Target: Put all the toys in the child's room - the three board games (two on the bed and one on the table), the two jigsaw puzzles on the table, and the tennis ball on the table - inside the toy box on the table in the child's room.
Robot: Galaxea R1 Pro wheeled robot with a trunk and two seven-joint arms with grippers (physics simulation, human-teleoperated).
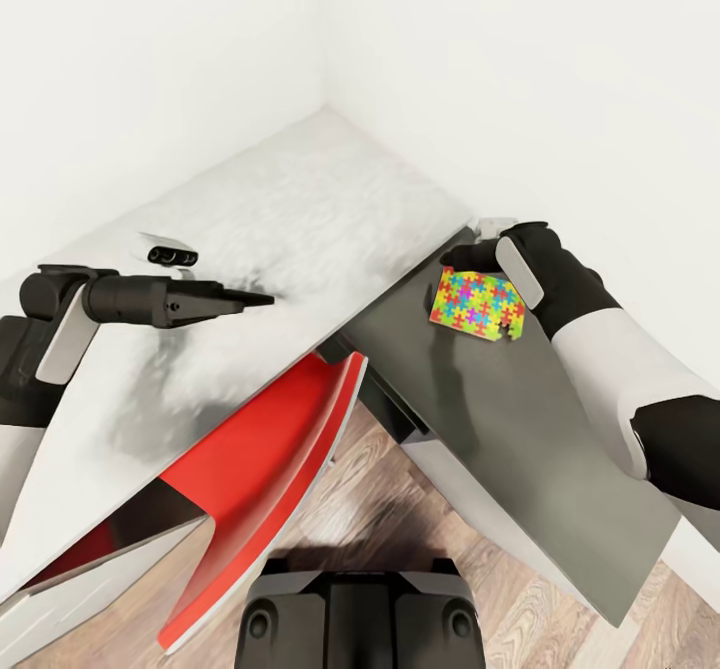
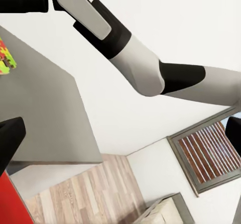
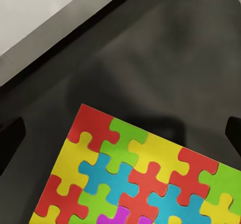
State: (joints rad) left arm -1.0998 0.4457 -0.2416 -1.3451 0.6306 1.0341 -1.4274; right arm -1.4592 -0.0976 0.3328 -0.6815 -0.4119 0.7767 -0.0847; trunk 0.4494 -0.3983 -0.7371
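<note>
Hidden and cut-off items, as we find them. Puzzle (image 3: 145, 179): in the right wrist view the frame edge cuts its near part; in the left wrist view we see just a corner (image 2: 5, 56) at the edge; in the head view the right gripper (image 1: 478, 249) covers its top edge (image 1: 476, 304), and we cannot tell whether slab and fingers touch. Right gripper fingers (image 3: 10, 141): only dark tips at both frame sides in the right wrist view. Left gripper (image 1: 255, 299): the left wrist view shows a gap between its fingers. Red chair (image 1: 270, 449): partly under the table (image 1: 300, 209). Cabinet (image 1: 520, 469): its far end runs behind the right arm.
</note>
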